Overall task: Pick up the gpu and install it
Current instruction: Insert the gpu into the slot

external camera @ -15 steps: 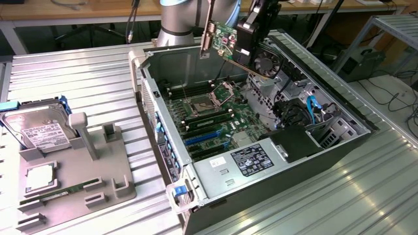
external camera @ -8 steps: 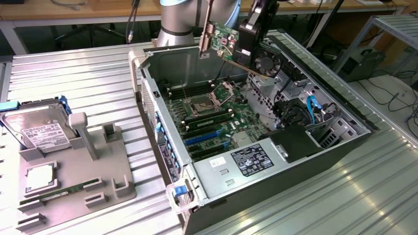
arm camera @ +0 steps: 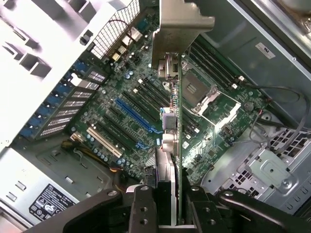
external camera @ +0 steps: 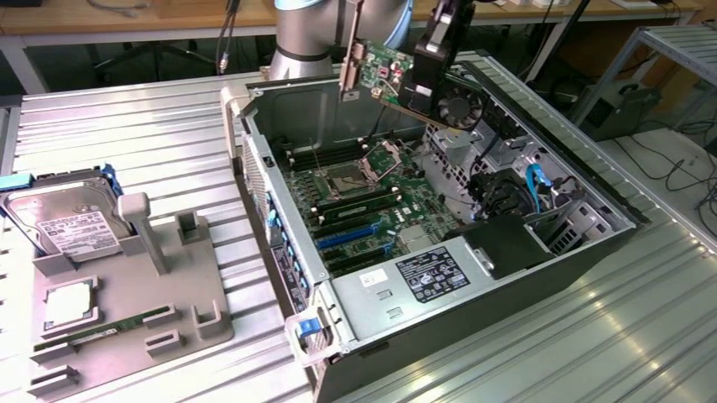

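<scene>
Gpu (external camera: 379,71), a thin flat circuit card with a green component face and a narrow silver metal bracket (arm camera: 182,22) at one end, hangs in the air above the open black and grey computer case (external camera: 583,243), over its far end in the exterior view. The black fingers (arm camera: 144,208) are closed on the middle of the gpu (arm camera: 178,121), gripping it from both flat sides so that it stands on edge. Below it lies the green motherboard (external camera: 370,210), with its long blue expansion slots (arm camera: 136,114) well apart from the card's lower edge.

Pick-up looks finished and the carry toward the board is in hand; the installing has not begun, since nothing of the card touches a slot. Seating, as I judge it, calls for the contact edge lined up along one slot, the bracket toward the perforated rear wall of the case, and a straight, level push with no tilt.

On the ribbed metal table (external camera: 134,126), at the exterior view's left, a grey holder tray (external camera: 123,302) carries a silver hard drive with a white label (external camera: 79,227).
</scene>
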`<state>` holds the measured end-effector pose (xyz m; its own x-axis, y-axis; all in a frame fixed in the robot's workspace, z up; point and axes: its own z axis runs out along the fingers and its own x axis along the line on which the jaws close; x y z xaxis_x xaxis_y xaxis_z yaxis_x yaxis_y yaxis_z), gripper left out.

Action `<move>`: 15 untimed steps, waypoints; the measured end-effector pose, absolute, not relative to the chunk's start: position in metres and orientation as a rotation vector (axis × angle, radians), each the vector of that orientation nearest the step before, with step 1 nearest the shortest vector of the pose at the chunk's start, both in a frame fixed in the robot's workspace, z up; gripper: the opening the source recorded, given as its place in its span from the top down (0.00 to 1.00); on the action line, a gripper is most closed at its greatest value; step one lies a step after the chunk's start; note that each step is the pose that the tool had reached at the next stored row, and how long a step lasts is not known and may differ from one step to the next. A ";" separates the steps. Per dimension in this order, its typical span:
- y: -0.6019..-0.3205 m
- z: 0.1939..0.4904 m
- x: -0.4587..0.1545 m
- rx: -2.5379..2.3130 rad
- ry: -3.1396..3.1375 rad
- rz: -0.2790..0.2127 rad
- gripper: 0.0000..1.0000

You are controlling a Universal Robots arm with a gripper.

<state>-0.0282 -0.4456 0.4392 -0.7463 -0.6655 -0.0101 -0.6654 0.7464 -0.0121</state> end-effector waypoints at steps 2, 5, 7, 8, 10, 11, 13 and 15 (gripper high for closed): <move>-0.446 0.439 -0.028 -1.142 2.912 -0.012 0.72; -0.446 0.439 -0.028 -1.190 2.892 -0.011 0.72; -0.446 0.439 -0.028 -1.216 2.882 -0.011 0.72; -0.446 0.439 -0.028 -1.229 2.876 -0.011 0.72; -0.446 0.439 -0.028 -1.253 2.865 -0.011 0.72; -0.446 0.439 -0.028 -1.266 2.860 -0.011 0.72; -0.446 0.439 -0.028 -1.292 2.848 -0.011 0.72; -0.446 0.439 -0.028 -1.317 2.836 -0.010 0.72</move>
<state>-0.0282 -0.4456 0.4391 -0.6451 -0.7640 -0.0101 -0.7639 0.6452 -0.0120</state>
